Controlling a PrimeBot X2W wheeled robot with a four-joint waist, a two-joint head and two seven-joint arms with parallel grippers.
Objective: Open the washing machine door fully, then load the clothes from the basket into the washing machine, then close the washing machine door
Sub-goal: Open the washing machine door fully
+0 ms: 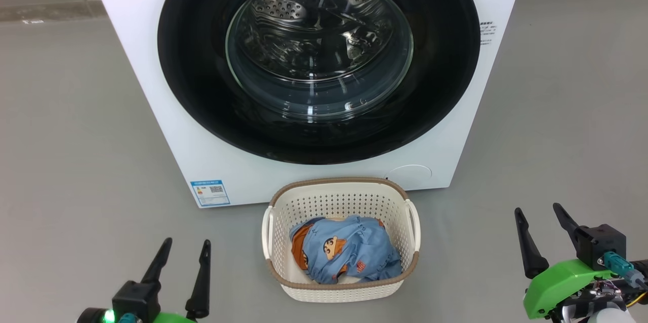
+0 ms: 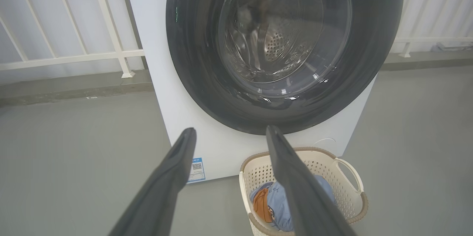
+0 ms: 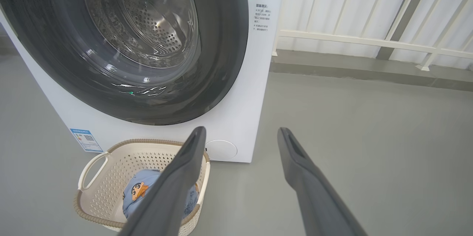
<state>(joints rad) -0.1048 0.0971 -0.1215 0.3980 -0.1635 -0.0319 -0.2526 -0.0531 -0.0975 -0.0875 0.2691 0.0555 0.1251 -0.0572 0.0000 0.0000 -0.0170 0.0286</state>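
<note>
The white washing machine (image 1: 152, 75) stands ahead on the grey floor. Its round black door (image 1: 202, 90) with the clear porthole is flat against the front, the steel drum visible through the glass. On the floor in front sits the cream basket (image 1: 340, 196) with the brown rim, holding light blue clothes (image 1: 349, 254) with orange patches. My left gripper (image 1: 185, 247) is open at the lower left, left of the basket. My right gripper (image 1: 539, 214) is open at the lower right, well right of the basket. Both are empty and touch nothing.
A white railing (image 2: 74, 58) and a low kerb run behind the machine on both sides. Grey floor lies open left and right of the machine. A blue energy label (image 1: 210, 192) sits at the machine's lower left, a round cover (image 1: 410, 176) at its lower right.
</note>
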